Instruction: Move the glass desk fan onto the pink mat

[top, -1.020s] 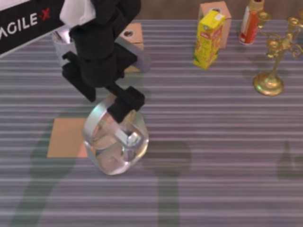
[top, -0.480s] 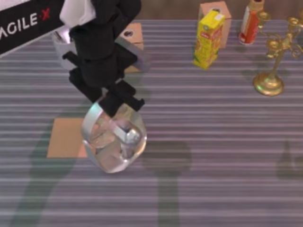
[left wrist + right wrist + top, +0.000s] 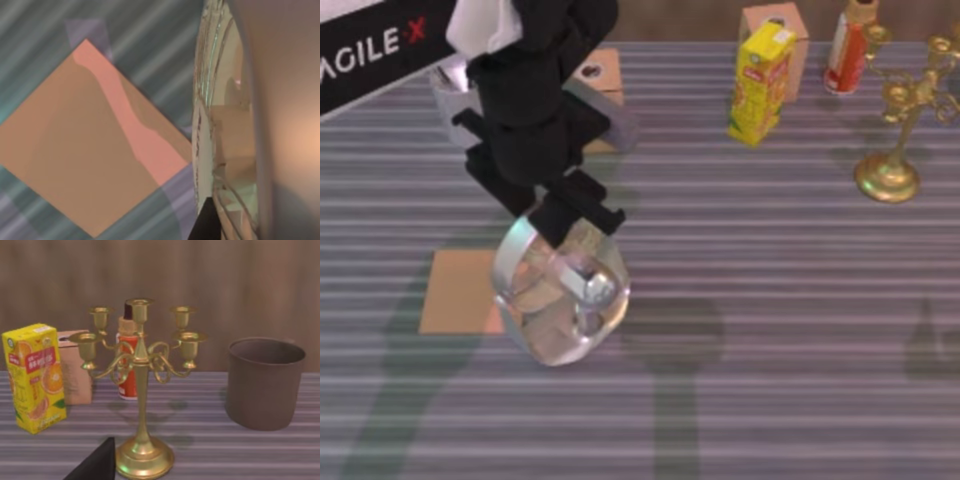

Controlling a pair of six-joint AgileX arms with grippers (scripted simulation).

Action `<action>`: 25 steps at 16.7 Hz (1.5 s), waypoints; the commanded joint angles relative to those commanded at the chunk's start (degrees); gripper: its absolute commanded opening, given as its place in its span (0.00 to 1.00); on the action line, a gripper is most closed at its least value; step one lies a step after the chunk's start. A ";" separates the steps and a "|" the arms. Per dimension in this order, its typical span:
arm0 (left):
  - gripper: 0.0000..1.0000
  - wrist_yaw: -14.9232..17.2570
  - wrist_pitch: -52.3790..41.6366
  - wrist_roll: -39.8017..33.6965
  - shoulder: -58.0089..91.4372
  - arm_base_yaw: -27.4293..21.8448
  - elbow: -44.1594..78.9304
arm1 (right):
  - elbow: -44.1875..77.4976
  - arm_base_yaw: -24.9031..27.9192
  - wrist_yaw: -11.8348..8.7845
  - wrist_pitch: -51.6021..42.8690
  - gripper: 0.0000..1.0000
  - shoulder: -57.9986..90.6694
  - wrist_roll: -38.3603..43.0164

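The glass desk fan [image 3: 560, 300] is a round transparent cage with a silvery hub, standing left of the table's middle. My left gripper [image 3: 578, 215] is shut on the fan's upper rim. The pink mat [image 3: 458, 291] lies flat just left of the fan, whose left edge overlaps the mat's right edge. In the left wrist view the fan's rim [image 3: 225, 125] fills one side, with a dark fingertip [image 3: 205, 225] against it and the mat [image 3: 85, 150] below. My right gripper [image 3: 97, 465] is parked outside the top view, facing the candelabrum.
At the back stand a yellow juice carton [image 3: 760, 82], a tan box [image 3: 775, 25], a red bottle [image 3: 845, 50] and a gold candelabrum [image 3: 895, 150]. A grey cup [image 3: 450, 90] and another box [image 3: 602, 72] sit behind my left arm. A brown pot [image 3: 265, 382] stands beside the candelabrum.
My left gripper and the fan have shifted a little to the left, towards the mat, then held nearly still. The right arm has not moved.
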 joint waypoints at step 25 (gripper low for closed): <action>0.00 0.07 -12.17 -45.54 -0.41 4.60 8.84 | 0.00 0.00 0.00 0.00 1.00 0.00 0.00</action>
